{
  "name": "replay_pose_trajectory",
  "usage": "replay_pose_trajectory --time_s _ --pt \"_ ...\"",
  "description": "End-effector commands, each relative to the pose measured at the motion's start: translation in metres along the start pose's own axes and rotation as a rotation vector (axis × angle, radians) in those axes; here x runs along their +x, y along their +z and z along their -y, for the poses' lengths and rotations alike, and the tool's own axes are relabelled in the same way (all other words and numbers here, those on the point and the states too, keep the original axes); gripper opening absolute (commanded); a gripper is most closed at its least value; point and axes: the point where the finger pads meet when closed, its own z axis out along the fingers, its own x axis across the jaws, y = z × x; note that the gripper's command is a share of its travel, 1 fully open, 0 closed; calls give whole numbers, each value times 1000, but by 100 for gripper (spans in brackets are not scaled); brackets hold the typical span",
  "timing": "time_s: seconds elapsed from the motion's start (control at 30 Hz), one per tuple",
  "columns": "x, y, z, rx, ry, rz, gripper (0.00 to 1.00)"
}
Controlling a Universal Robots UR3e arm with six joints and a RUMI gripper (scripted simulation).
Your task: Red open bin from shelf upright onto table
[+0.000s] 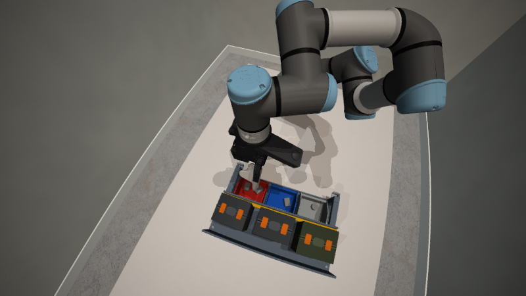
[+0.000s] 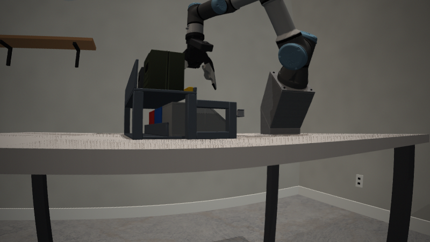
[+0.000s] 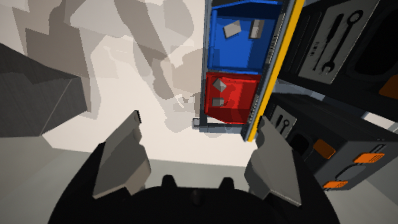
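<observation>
The red open bin (image 1: 252,195) (image 2: 151,117) (image 3: 245,95) stands upright on the lower level of the dark grey shelf (image 1: 239,235) (image 2: 191,117) (image 3: 215,128), at the end of the row. Two small grey parts lie in it; one part (image 3: 219,84) is beside another part (image 3: 218,102). My gripper (image 1: 256,185) (image 2: 200,87) (image 3: 199,113) is open and empty. It points down above the level of the bins, near the red bin's outer end. In the exterior view one finger is hidden behind a toolbox, and most of the red bin is hidden too.
A blue bin (image 1: 275,195) (image 2: 158,115) (image 3: 240,52) adjoins the red one, then a grey bin (image 1: 308,214) (image 2: 178,120). Toolboxes, including an olive one (image 1: 314,254) (image 2: 165,69), stand on the upper level behind a yellow strip (image 3: 277,75). The robot's base (image 2: 288,111) (image 3: 40,100) stands beyond the shelf's open side.
</observation>
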Motion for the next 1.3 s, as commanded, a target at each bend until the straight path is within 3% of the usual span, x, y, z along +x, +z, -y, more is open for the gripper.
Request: replay_pose_trajectory --time_s 0.0,0.23,0.4,1.27 --pt "8 10 -6 -4 0 -1 100" --pt "8 10 -6 -4 0 -1 100" --pt "29 46 -20 -4 0 -2 100" --pt "24 38 -17 -4 0 -2 100"
